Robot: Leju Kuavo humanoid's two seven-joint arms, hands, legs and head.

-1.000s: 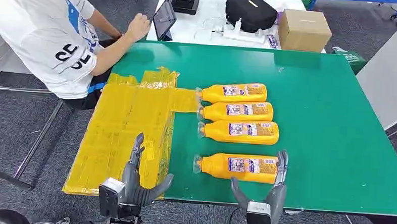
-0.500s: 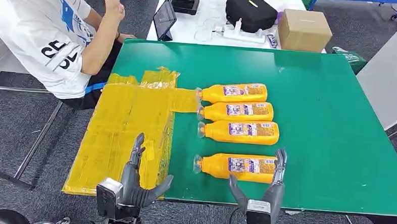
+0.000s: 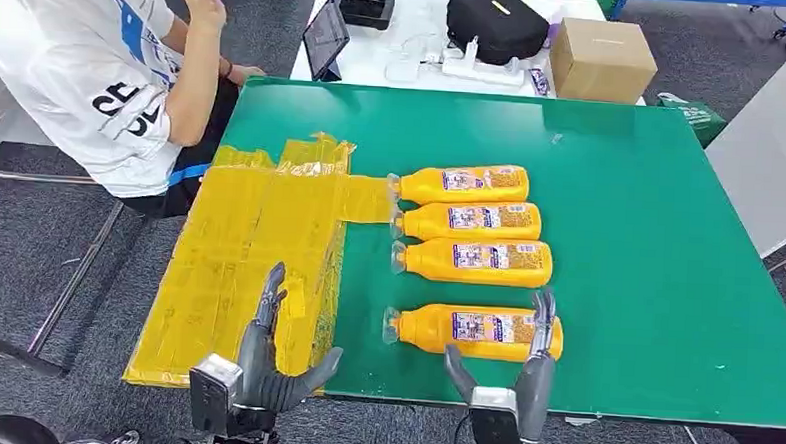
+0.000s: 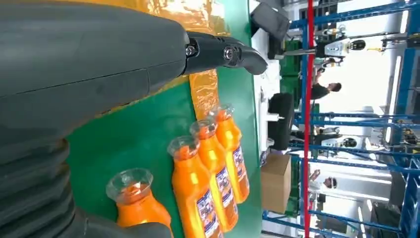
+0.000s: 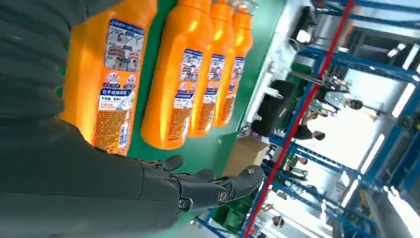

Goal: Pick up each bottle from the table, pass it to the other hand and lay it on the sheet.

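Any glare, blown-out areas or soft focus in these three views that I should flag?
Head view: even light, sharp; mild sheen on the yellow sheet. Left wrist view: the left hand up close looks soft, bottles clear, bright background washed out. Right wrist view: labels on the nearest bottle readable, background blown out toward the lower corner, right hand dark.

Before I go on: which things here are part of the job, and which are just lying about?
Job: four orange bottles, the yellow sheet, green table, right hand, left hand.

Lying about: black bag, cardboard box, tablet, the person seated alongside.
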